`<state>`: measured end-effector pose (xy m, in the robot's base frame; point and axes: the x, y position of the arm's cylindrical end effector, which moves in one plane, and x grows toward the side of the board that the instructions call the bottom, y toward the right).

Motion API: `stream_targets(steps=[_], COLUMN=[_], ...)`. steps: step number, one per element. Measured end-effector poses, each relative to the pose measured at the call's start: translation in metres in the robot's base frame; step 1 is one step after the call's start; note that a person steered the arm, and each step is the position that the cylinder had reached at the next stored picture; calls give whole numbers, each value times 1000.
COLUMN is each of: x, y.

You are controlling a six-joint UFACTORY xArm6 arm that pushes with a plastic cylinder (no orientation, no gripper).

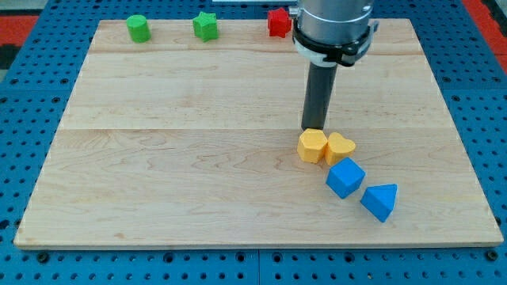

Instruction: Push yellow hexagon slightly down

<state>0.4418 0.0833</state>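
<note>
Here the wooden tabletop [174, 166] fills most of the view, resting on a blue pegboard [32, 79]. The arm [333, 28] comes down from the view's top, right of centre, and narrows into a dark rod [319, 95] that stands upright. The end effector is only this rod; it has no jaws to open or close and has hold of nothing. The tip [314, 127] sits at the upper edge of the yellow hexagon [312, 146], touching it or just short of it; which one cannot be told.

The hexagon lies right of the board's centre, a little below the middle. Its right side touches a yellow heart [341, 147]. Just below the heart, toward the view's bottom right, lies a blue cube [345, 176], and beside that, further down and right, a blue triangle [380, 201].

Along the board's top edge, well apart from this cluster, stand three small blocks: a green cylinder [139, 28] at the left, a green star [206, 27] near the middle, and a red block [278, 22] partly hidden behind the arm, its shape unclear.
</note>
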Motion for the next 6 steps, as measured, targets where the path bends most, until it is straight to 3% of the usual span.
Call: stream_targets(steps=[2,5,6], x=[-12,19,-15], y=[-32,-18,-37])
